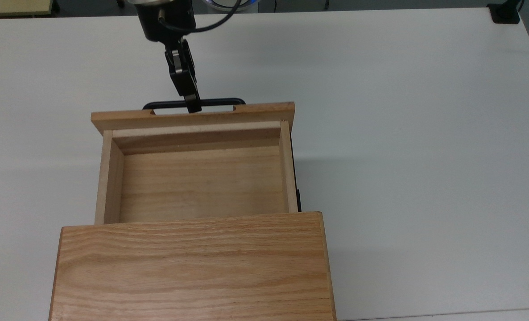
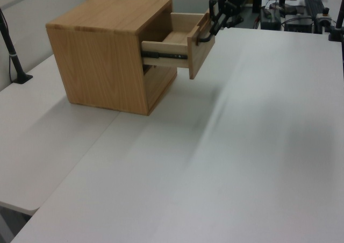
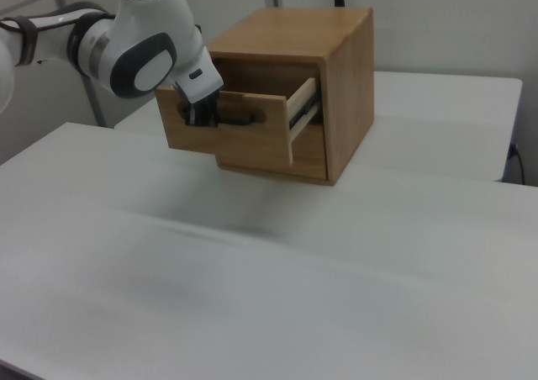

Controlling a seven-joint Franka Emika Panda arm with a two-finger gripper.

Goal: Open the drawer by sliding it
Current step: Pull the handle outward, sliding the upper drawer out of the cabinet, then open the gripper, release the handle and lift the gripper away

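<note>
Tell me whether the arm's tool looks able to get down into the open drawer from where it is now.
Probably yes: the drawer is pulled well out, its inside bare and uncovered. The tool must first release the handle.

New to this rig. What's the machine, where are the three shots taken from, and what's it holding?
It is one robot arm with a two-finger end effector. One camera looks down from above; the other two look across the white table from opposite sides. On the table stands a wooden cabinet. Its drawer is pulled well out, riding on side rails, and looks empty. The end effector is closed on the drawer's black bar handle, near the middle.
</note>
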